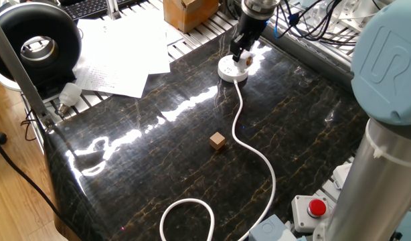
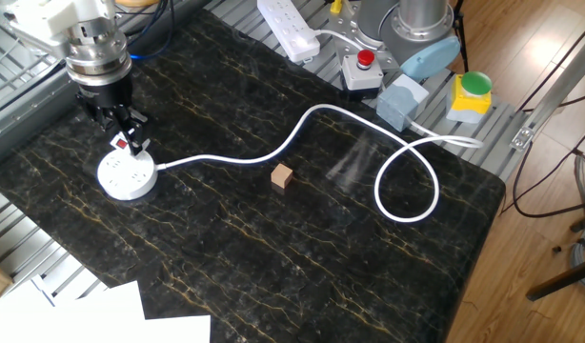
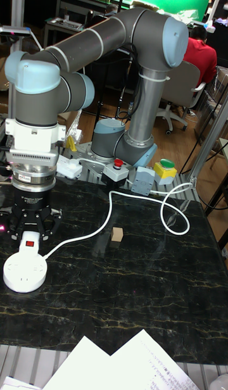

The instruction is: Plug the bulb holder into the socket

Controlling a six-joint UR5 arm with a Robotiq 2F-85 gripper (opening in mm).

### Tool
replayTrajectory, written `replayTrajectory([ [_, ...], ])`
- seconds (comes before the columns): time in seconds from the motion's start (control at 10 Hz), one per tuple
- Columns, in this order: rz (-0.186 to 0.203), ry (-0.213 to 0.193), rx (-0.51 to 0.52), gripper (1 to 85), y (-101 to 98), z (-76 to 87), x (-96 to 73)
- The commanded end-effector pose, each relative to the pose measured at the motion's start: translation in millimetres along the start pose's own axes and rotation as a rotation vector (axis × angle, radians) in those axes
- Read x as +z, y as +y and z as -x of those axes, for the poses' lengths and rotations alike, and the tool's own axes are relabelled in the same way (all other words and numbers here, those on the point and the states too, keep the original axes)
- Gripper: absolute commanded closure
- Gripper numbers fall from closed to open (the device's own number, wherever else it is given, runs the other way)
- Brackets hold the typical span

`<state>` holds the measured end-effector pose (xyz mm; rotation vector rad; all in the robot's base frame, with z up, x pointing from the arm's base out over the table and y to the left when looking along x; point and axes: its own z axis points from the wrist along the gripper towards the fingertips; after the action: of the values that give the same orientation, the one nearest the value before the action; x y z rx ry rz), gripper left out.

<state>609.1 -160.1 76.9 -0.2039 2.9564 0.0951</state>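
The table (image 2: 273,248) is dark marbled stone, and I stand over its far corner, away from my base. A long white cord (image 2: 302,129) runs across it in loops to the socket (image 2: 128,176), a round white puck lying flat with its holes facing up. A small wooden cube (image 2: 282,175) sits beside the cord mid-table, well apart from my work, and a power strip (image 2: 288,27) lies off the stone near my base.

My gripper (image 3: 29,238) points straight down with its fingers closed on the holder (image 3: 28,244), the small white block with the red patch facing outward. I have it lying sideways, its brass-lined opening facing level.

What matters now is how the holder sits over the socket. In the tall view the holder hangs just above the puck's rear edge, with the puck's centre lying a little forward and below. In the other fixed view the holder (image 2: 127,144) is likewise at the rim nearest my wrist, not over the middle. I cannot tell whether the pins are touching the face or lined up with the holes; they are hidden. My judgement is that I need a small sideways correction before pressing down.
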Motion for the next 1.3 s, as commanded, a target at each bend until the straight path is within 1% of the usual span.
replayTrajectory([
  [0.0, 0.007, -0.012, -0.007, 84.3, -0.6, -1.4, -0.9],
  [0.2, 0.005, -0.013, -0.022, 84.3, -1.9, -4.0, 0.2],
  [0.4, 0.009, -0.023, -0.035, 84.3, -2.5, -4.0, 2.8],
  [0.6, 0.012, -0.023, -0.042, 84.3, -2.7, -6.1, 3.5],
  [0.7, 0.017, -0.032, -0.046, 84.3, -1.8, -5.8, 5.2],
  [0.8, 0.019, -0.031, -0.045, 84.3, -1.4, -6.3, 5.6],
  [0.9, 0.018, -0.040, -0.051, 82.3, -1.4, -3.9, 5.4],
  [1.0, -0.001, -0.066, -0.082, 65.0, -6.2, 2.3, 5.2],
  [1.2, -0.048, -0.072, -0.193, 32.7, -19.8, 3.1, 3.3],
])
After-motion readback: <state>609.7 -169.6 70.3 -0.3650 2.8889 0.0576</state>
